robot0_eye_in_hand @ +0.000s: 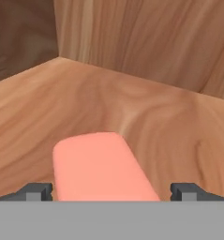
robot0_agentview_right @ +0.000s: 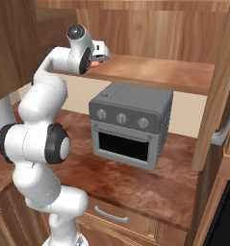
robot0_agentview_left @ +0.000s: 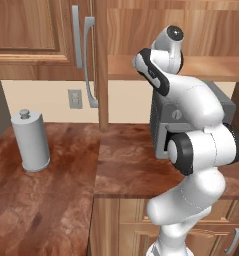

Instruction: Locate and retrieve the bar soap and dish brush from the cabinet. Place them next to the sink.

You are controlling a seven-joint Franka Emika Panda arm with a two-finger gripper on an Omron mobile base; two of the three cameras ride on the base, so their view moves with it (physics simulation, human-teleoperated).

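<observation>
Lying between hand (robot0_eye_in_hand: 111,191) fingertips: bar soap (robot0_eye_in_hand: 101,166).

I looked over a reddish-brown stone counter (robot0_agentview_left: 46,200) running into a corner, with a cream wall (robot0_agentview_left: 41,97) behind it carrying an outlet (robot0_agentview_left: 74,99). A grey paper-towel holder (robot0_agentview_left: 30,141) stood on the left, and a grey toaster oven (robot0_agentview_right: 131,124) sat further right. Wood drawers (robot0_agentview_right: 111,217) ran below the counter.

A grey paper-towel holder (robot0_agentview_left: 30,141) is set on the left of the reddish counter (robot0_agentview_left: 66,190). Further right, a grey toaster oven (robot0_agentview_left: 163,117) is largely hidden behind the white arm (robot0_agentview_left: 201,145). The cabinet (robot0_agentview_left: 46,35) is hung above, its silver handles (robot0_agentview_left: 89,65) seen side by side.
</observation>
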